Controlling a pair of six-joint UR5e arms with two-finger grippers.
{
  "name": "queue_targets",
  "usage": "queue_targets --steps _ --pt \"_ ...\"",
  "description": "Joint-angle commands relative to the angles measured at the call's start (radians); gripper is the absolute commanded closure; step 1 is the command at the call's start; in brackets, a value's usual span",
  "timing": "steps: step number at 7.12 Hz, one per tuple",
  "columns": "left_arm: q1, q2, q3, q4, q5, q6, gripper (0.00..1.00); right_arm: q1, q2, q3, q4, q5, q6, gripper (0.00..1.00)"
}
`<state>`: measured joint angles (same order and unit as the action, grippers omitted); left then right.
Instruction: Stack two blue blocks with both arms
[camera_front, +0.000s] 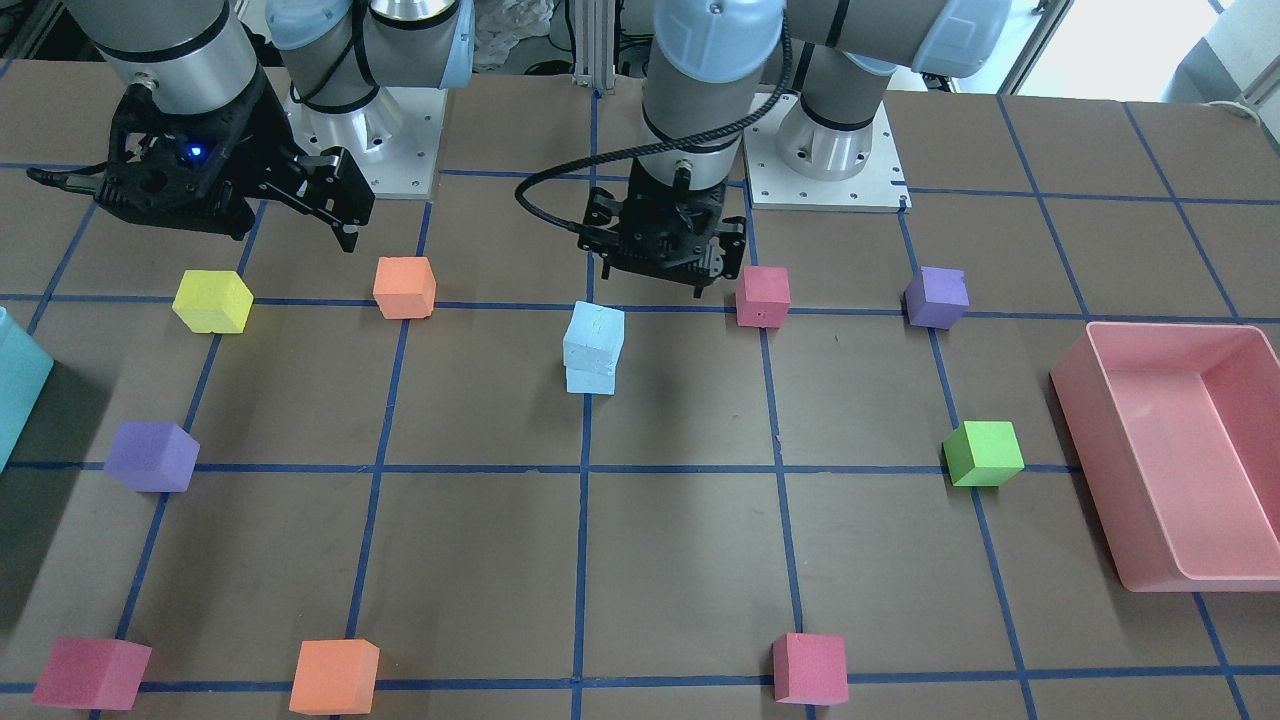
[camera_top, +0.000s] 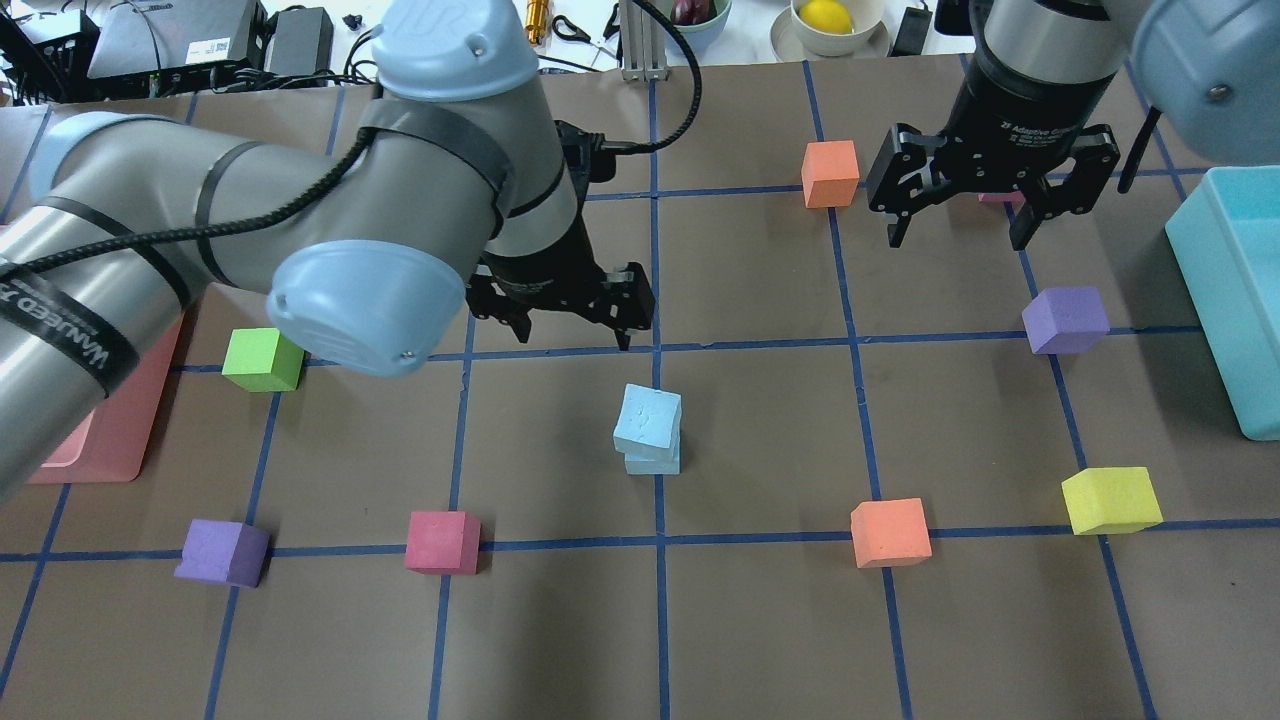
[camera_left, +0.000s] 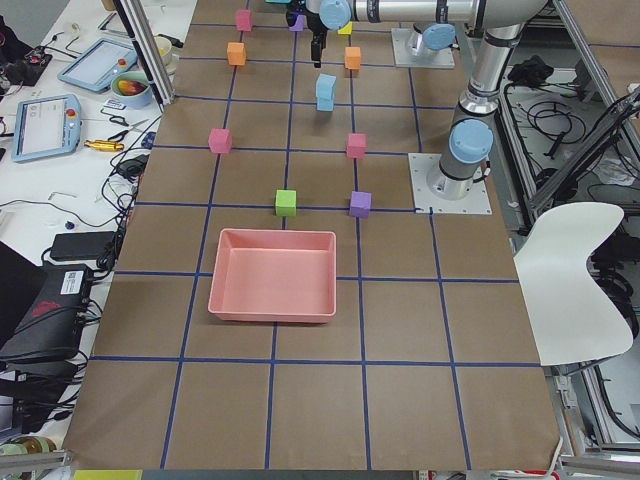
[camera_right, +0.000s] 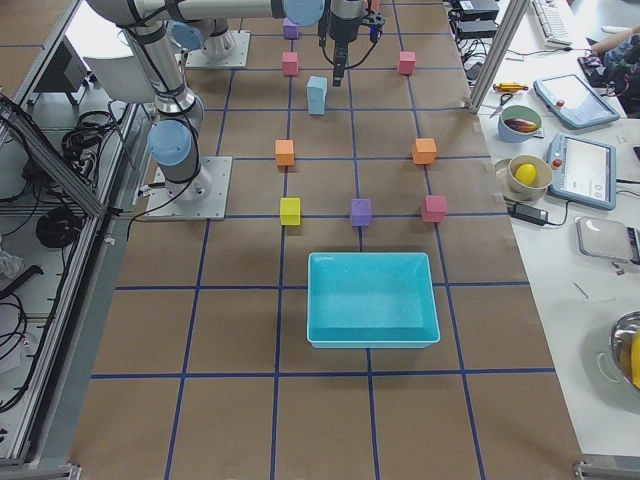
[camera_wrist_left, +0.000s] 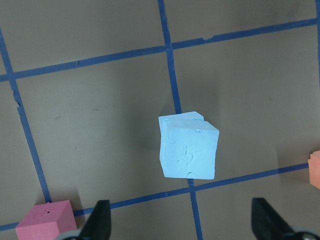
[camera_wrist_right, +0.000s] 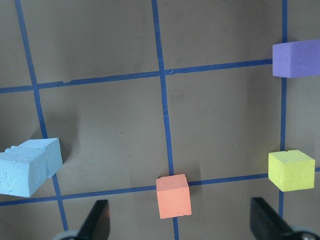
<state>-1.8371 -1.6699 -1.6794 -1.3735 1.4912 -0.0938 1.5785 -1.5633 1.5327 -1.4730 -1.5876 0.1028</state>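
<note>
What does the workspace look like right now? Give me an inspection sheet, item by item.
Surface: table, brown covering with a blue tape grid, flat.
Job's things: upper blue block sits on lower blue block, twisted slightly out of line; the stack stands free.
Clutter: loose coloured cubes scattered singly; pink bin and teal bin at the table's ends, both empty.
Grippers: left gripper open, empty, raised near the stack; right gripper open, empty, farther off.
Cables: black cable loops to the left wrist, clear of the stack.
Surroundings: operators' bench with tablets and bowls; white chair.
</note>
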Motion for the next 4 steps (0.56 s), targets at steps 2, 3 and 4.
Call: queue_targets --steps 2,3,4 --pt "0.215 0.057 0.006 -0.002 0.014 0.228 0.0 0.0 -0.003 0.001 0.003 -0.011 0.0 0.0" --pt "0.243 0.087 0.006 -0.004 0.017 0.245 0.0 0.0 0.0 0.001 0.002 -0.006 0.0 0.0" --pt "0.252 0.117 0.006 -0.027 0.035 0.258 0.0 0.0 0.0 0.001 0.003 -0.008 0.0 0.0"
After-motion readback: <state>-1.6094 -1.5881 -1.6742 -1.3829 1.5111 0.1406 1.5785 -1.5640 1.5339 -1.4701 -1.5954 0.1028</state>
